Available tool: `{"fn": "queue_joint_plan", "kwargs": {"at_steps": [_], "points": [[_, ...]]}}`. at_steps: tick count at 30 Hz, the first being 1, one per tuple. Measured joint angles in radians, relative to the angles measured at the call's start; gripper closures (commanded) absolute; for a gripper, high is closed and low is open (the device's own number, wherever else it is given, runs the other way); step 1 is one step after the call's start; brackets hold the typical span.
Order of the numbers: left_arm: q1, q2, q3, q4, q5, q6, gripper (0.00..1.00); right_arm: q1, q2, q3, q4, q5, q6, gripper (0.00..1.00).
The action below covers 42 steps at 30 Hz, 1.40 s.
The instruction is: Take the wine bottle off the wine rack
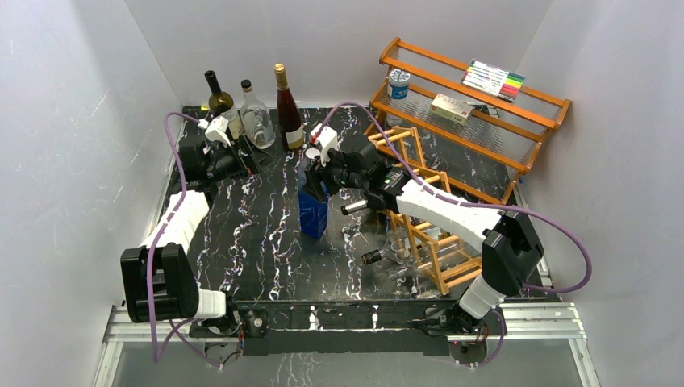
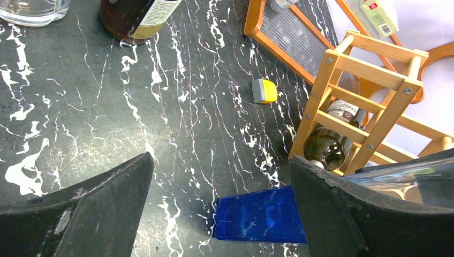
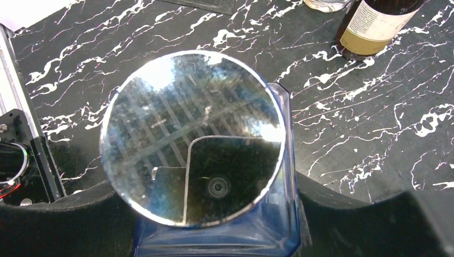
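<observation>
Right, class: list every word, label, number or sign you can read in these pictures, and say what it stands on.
No text here can be read, so nothing is quoted.
Brown bottle: label print blurred.
Box: print too small.
Marker pack: too small.
Can: too small.
Racked bottle in the rack: label blurred.

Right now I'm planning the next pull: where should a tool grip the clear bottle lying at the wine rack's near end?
Probably the neck, just behind its dark cap. The clear bottle lies on its side in the wine rack, neck poking out toward the open table while bars cage its body. Approach from that table side, jaws straddling the neck.
</observation>
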Motion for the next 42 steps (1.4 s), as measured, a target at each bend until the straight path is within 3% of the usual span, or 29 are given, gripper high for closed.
{"fn": "queue_joint_plan", "kwargs": {"at_steps": [5,13,16,17,25,32,37,42], "points": [[0.000,0.001,0.000,0.000,0.000,0.000,0.02,0.019,-0.008,-0.013,0.008,-0.008,-0.044,0.79],[0.000,0.016,0.005,-0.005,-0.002,0.009,0.02,0.069,-0.010,-0.013,0.002,0.012,-0.126,0.32],[-0.001,0.017,0.005,-0.011,-0.008,0.014,0.02,0.071,-0.011,-0.013,-0.001,0.012,-0.130,0.05],[-0.004,0.017,0.006,-0.014,-0.012,0.020,0.02,0.071,-0.013,-0.013,-0.004,0.013,-0.133,0.02],[-0.073,0.016,0.021,-0.090,-0.099,0.100,0.02,0.071,-0.103,-0.012,-0.013,0.005,-0.133,0.02],[-0.116,-0.043,0.042,-0.204,-0.245,0.151,0.02,0.071,-0.292,-0.012,-0.081,0.014,-0.131,0.02],[-0.114,-0.204,0.093,-0.329,-0.289,0.154,0.02,0.072,-0.484,-0.071,-0.117,0.195,-0.065,0.02],[-0.114,-0.378,0.206,-0.419,-0.220,0.145,0.02,0.070,-0.624,-0.111,-0.189,0.413,0.027,0.02]]}}
